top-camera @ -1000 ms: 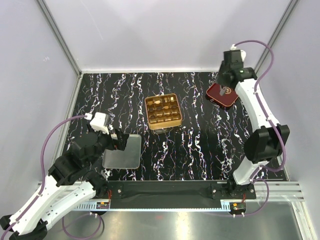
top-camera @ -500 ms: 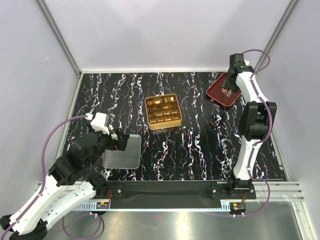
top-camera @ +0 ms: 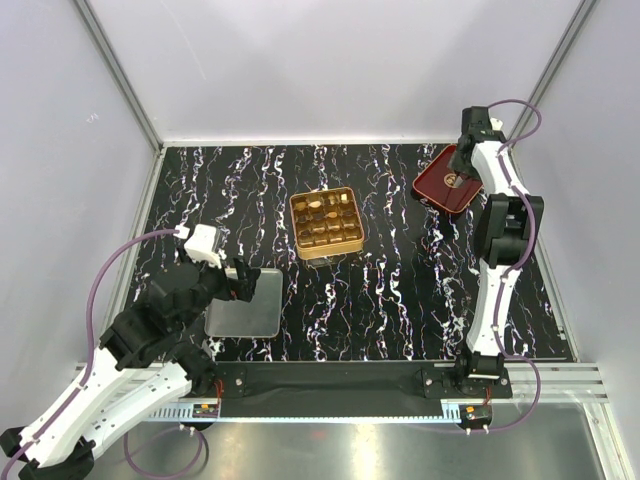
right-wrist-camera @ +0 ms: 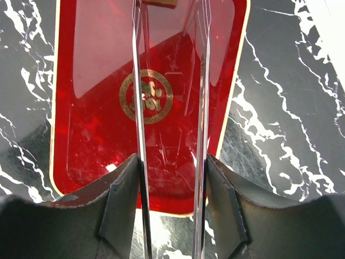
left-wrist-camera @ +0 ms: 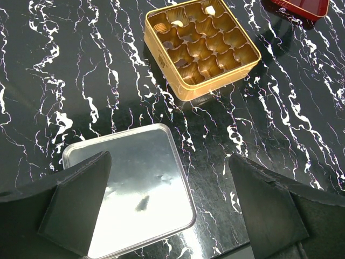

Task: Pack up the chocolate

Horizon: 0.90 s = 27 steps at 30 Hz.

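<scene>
The gold tin (top-camera: 326, 222) with a grid of cups stands mid-table and holds several chocolate pieces (top-camera: 316, 207) in its far cups; it also shows in the left wrist view (left-wrist-camera: 200, 46). My right gripper (right-wrist-camera: 171, 178) is shut on metal tongs (right-wrist-camera: 138, 108), whose two blades reach out over the dark red tray (right-wrist-camera: 97, 124). A tan piece (right-wrist-camera: 157, 2) sits between the blade tips, cut off by the top edge. In the top view this gripper (top-camera: 468, 150) is at the tray's (top-camera: 440, 192) far side. My left gripper (left-wrist-camera: 170, 208) is open and empty above a silver lid (left-wrist-camera: 135, 189).
The silver lid (top-camera: 243, 302) lies at the near left by the left gripper (top-camera: 240, 283). A gold emblem (right-wrist-camera: 146, 97) marks the red tray's middle. White walls close the back and both sides of the black marbled table (top-camera: 400, 270).
The right arm has come down, bringing its gripper over the red tray's far side. The left arm has barely moved.
</scene>
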{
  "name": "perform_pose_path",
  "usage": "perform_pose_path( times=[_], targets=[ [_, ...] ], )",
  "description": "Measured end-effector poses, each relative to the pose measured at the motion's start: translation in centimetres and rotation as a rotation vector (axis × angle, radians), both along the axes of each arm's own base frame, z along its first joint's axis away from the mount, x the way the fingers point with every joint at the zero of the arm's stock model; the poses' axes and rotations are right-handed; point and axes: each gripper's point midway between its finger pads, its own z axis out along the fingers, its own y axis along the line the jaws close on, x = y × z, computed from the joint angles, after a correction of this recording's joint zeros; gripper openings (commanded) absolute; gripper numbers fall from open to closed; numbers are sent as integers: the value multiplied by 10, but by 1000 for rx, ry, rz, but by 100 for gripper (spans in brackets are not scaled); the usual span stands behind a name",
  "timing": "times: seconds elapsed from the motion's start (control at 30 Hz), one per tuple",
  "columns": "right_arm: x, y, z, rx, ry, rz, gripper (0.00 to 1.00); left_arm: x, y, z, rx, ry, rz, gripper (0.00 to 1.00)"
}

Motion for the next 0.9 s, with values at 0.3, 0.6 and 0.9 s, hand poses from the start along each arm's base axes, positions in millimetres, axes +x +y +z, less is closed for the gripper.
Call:
perform_pose_path(
  times=[0.3, 0.6, 0.9],
  targets=[
    [11, 0, 4, 5, -41, -13, 56, 1, -1, -2, 5, 6, 0, 99],
    [14, 0, -13, 11, -23, -21, 56, 1, -1, -2, 5, 6, 0, 99],
    [17, 0, -13, 15, -30, -27, 45, 1, -1, -2, 5, 6, 0, 99]
  ],
)
